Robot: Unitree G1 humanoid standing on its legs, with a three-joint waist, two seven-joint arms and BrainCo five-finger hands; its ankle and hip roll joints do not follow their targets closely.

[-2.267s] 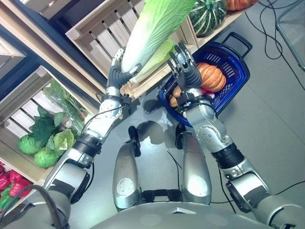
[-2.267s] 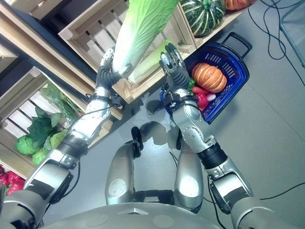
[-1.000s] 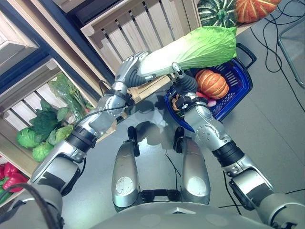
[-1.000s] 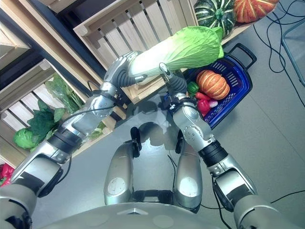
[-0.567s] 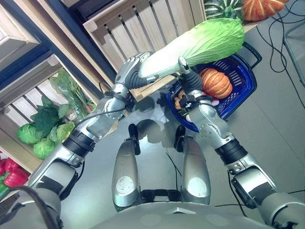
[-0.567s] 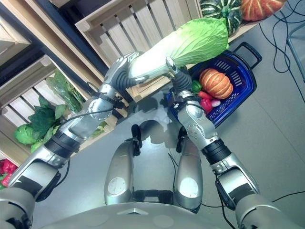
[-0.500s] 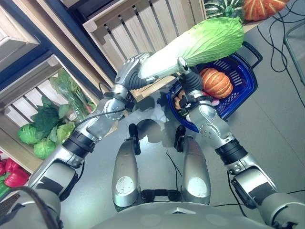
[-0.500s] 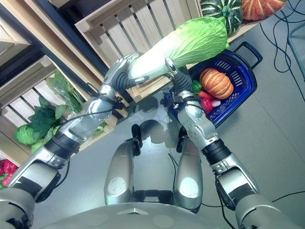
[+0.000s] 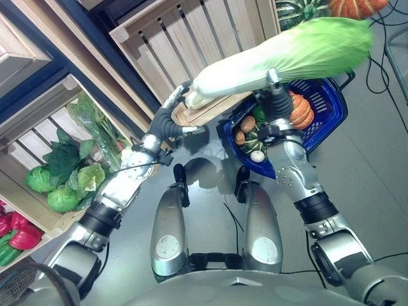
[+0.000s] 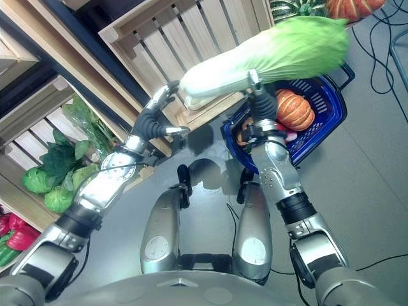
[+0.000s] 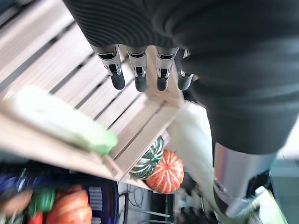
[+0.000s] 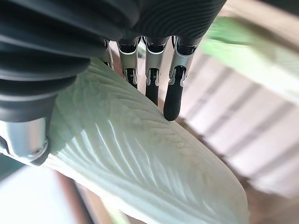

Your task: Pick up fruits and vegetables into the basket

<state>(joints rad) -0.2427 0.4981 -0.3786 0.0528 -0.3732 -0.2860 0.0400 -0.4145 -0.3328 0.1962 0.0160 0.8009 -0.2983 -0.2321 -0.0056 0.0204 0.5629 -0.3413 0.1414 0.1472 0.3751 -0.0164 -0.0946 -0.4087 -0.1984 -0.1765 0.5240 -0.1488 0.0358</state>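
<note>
A long napa cabbage hangs level above the blue basket, white base toward the crates, green leaves toward the right. My right hand is under its middle, and its half-closed fingers grip the pale ribs. My left hand is a little below and left of the cabbage's base, apart from it, fingers straight with nothing in them. The basket sits on the floor holding an orange pumpkin and several smaller vegetables.
Slatted wooden crates stand right behind the cabbage. A lower shelf at left holds green cabbages and red peppers. A striped green squash and an orange pumpkin sit on the shelf beyond the basket. Bare grey floor lies to the right.
My left hand has let go of the cabbage's base and moved a little away. The cabbage has swung right, over the basket, held in my right hand.
</note>
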